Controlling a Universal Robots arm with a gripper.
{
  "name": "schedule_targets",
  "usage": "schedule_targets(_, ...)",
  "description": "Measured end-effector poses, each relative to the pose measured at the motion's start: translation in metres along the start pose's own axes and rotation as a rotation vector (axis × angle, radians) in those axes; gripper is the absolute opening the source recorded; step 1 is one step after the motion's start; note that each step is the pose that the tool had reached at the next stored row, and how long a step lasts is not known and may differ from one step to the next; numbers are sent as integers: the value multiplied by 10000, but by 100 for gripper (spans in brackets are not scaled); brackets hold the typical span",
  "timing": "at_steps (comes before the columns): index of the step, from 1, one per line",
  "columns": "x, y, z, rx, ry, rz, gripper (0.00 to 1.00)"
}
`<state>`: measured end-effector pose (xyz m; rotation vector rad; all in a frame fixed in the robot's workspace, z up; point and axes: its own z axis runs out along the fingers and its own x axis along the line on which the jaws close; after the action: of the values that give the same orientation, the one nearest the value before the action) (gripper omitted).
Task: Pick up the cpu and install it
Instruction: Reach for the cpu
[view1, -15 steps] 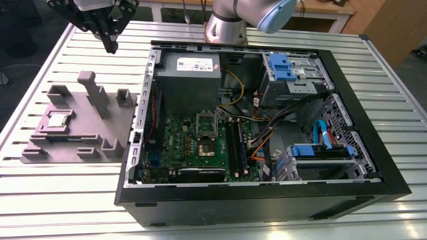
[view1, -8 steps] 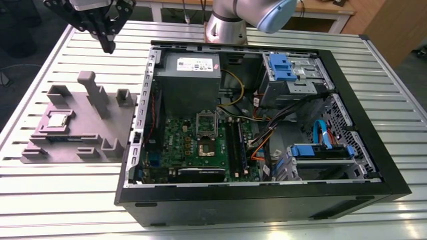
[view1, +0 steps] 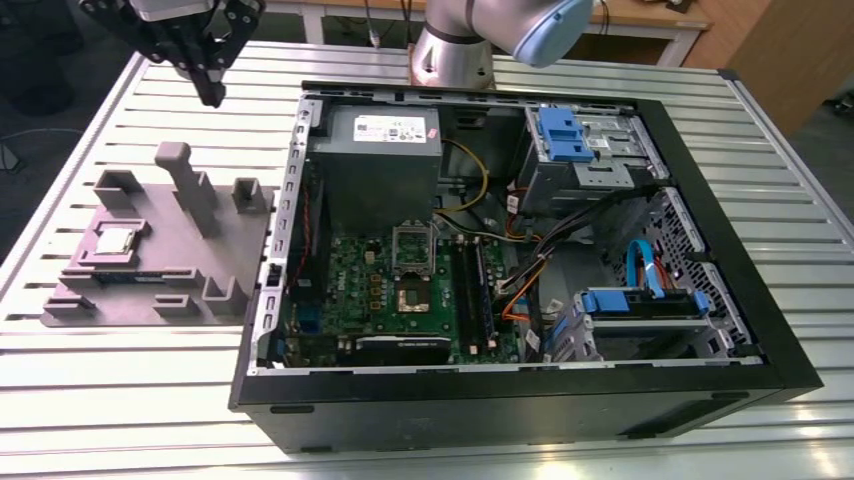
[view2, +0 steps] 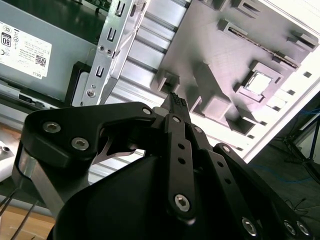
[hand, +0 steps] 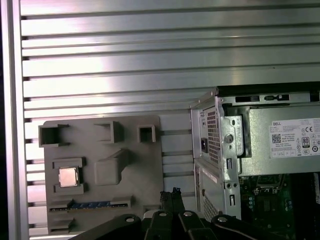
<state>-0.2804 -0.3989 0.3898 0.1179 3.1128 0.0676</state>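
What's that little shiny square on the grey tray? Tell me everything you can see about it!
The cpu is a small, flat square with a silvery metal top that catches the light. It lies flat in a square pocket of the grey holder, which sits on the slatted table beside the open computer case. Only the holder touches it. The gripper hangs apart from it, so it is not yet picked up.

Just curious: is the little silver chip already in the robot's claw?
No, the cpu lies in the grey holder, while the gripper hangs well apart from it.
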Motion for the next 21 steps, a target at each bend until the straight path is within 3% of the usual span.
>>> schedule_targets(21, 48, -4, 0, 0, 0, 0, 10)
